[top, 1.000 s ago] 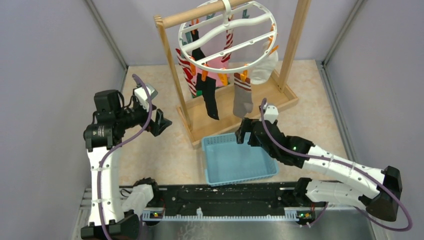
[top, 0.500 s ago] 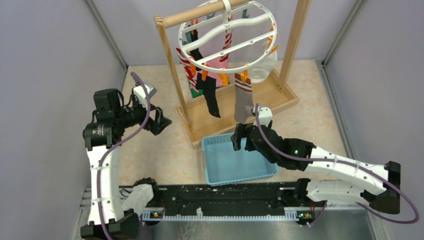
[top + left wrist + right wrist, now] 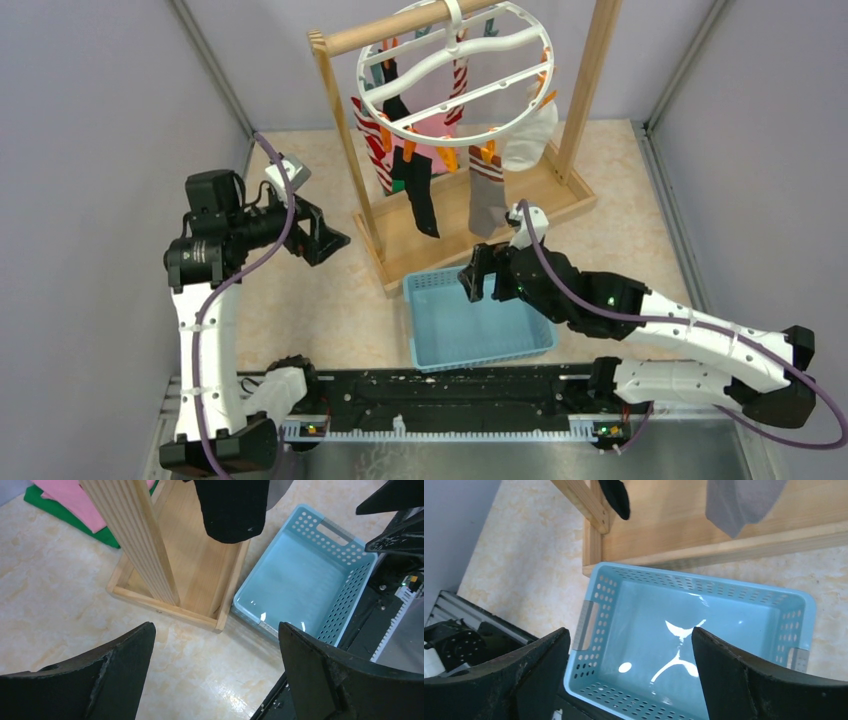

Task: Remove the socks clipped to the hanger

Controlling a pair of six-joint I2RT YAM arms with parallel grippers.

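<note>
The round white hanger [image 3: 455, 70] hangs by its hook from the rod of a wooden stand. Several socks hang from its orange clips: a black sock [image 3: 418, 200], a grey sock [image 3: 487, 200], a white sock [image 3: 528, 135] and red-striped socks [image 3: 378, 150]. The black sock's toe [image 3: 232, 510] shows in the left wrist view, and the grey sock's toe [image 3: 741, 502] in the right wrist view. My left gripper [image 3: 325, 237] is open and empty, left of the stand's post. My right gripper [image 3: 478, 272] is open and empty above the blue basket, just below the grey sock.
The wooden stand [image 3: 340, 130] has a tray-like base [image 3: 175, 609] on the beige floor. A light blue perforated basket [image 3: 415, 290] sits in front of it, also seen in the wrist views [image 3: 350, 555] [image 3: 596, 600]. Pink and green cloth [image 3: 75, 505] lies behind the stand. Grey walls close both sides.
My right gripper has risen a little, still over the basket. My left gripper has barely moved. The socks stay clipped.
</note>
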